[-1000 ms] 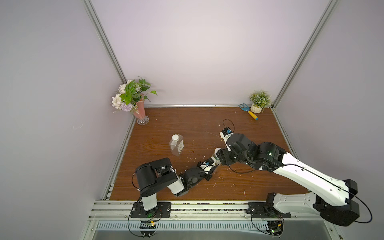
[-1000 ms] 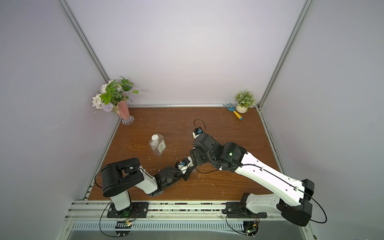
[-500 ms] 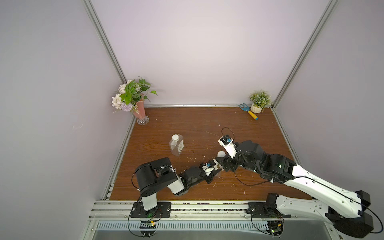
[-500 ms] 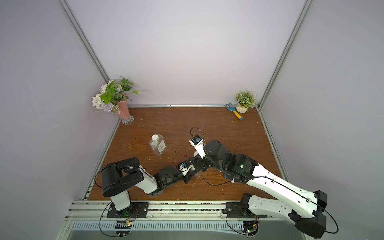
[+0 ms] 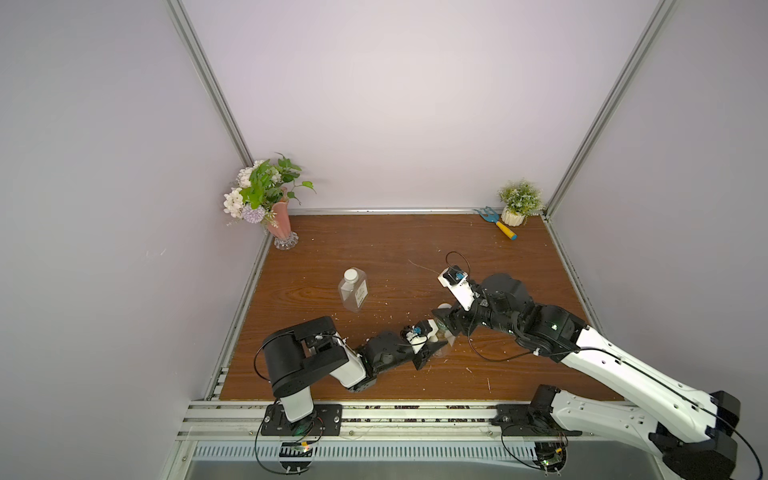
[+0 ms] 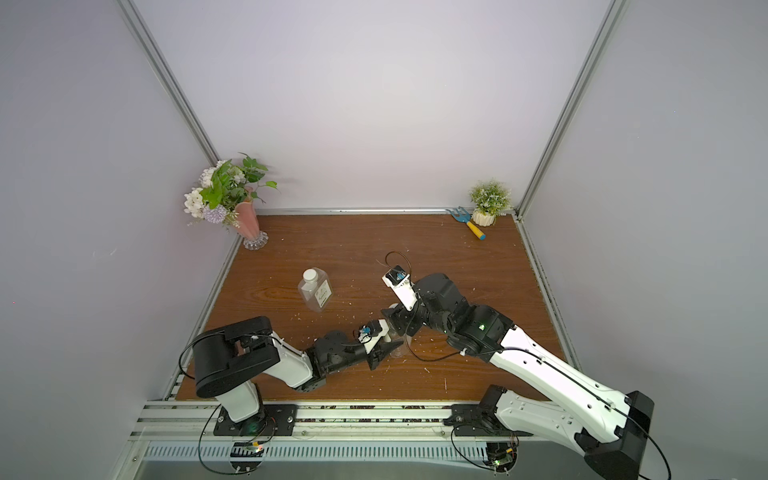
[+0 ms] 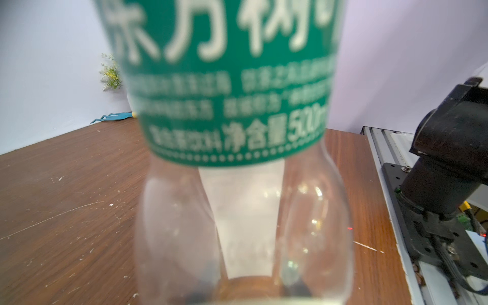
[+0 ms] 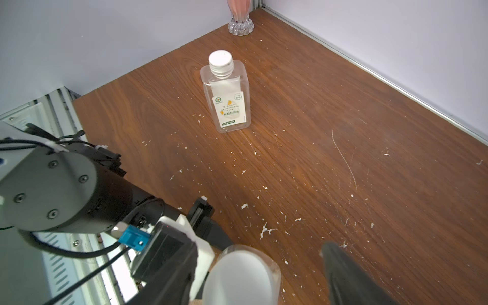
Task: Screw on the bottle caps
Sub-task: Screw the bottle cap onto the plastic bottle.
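Observation:
A round clear bottle with a green label stands on the wooden table. My left gripper is shut on its lower body. A white cap sits on its neck, also seen in both top views. My right gripper straddles that cap from above, open, with bare wood showing between the cap and one finger. A squarish bottle stands alone to the left with a white cap on it.
A pink vase of flowers stands in the back left corner. A small potted plant and a blue hand rake are at the back right. White flecks litter the wood. A metal rail runs along the front edge.
My right wrist has turned above the round bottle's top and its arm has shifted. The left arm has shifted a little with the round bottle; the squarish bottle has stayed put.

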{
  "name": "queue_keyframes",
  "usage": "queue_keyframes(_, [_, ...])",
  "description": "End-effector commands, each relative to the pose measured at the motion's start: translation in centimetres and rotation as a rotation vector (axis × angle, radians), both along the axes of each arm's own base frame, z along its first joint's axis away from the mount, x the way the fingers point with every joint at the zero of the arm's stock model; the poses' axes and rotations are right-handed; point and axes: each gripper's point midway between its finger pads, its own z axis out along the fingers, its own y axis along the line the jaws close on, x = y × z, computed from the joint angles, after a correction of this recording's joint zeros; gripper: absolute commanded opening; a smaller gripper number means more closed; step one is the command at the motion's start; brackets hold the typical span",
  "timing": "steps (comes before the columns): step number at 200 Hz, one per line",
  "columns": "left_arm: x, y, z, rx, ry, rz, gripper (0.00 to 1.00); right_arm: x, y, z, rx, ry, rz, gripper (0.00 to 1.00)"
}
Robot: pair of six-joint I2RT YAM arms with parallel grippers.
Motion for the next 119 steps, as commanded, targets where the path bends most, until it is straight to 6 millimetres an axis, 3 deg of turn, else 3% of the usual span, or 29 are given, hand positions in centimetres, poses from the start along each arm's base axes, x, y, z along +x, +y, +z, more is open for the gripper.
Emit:
queue_keyframes(1, [0.1,-0.1,0.9,-0.025,-0.003,-0.013,0.10,-0.9,1.0,2.1,0.085,-0.026,0.080,0.74])
queue_keyframes(119, [-0.1,-0.1,1.2,-0.031,-0.003,-0.024,0.10,-0.8,0.2,0.5,0.039,0.002,0.052,0.70])
